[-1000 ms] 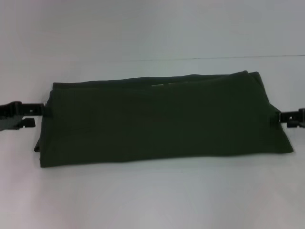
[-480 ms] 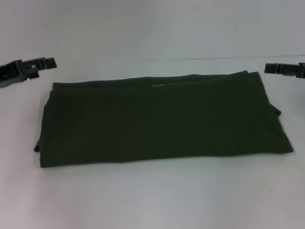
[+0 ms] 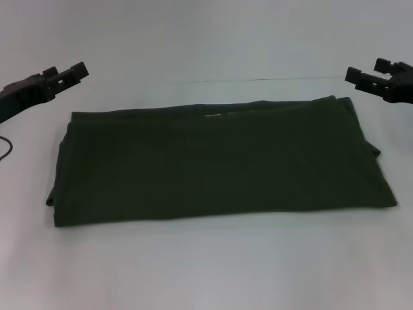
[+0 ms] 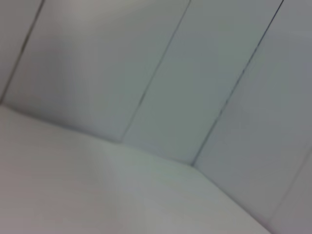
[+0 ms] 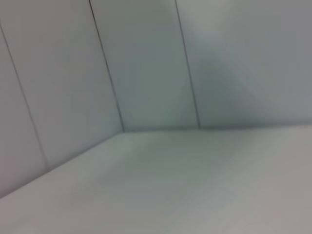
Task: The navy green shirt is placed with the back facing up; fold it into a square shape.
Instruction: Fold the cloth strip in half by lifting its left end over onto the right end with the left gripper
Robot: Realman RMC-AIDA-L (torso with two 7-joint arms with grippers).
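— What lies before the robot?

— A white table (image 3: 206, 271), with the shirt (image 3: 219, 161) spread across its middle, folded into a wide, flat band. The plain side is up; its long edges run left to right, and a bit of a lower layer peeks out at the near left corner.

— And the wall?

— Pale panels (image 4: 161, 73) with dark seams stand behind the table; both wrist views show only those panels meeting the tabletop.

— Where are the arms?

— Each is raised clear of the cloth, beyond its far corners. The left gripper (image 3: 76, 71) hangs past the far left corner, pointing inward. The right gripper (image 3: 369, 72) hangs past the far right corner, likewise pointing inward. Neither touches the shirt.

— The fingers?

— On the right, two dark tips show with a gap between them, so it looks parted and holds nothing. On the left the tips also show apart; the gripper is open, and nothing hangs from them.
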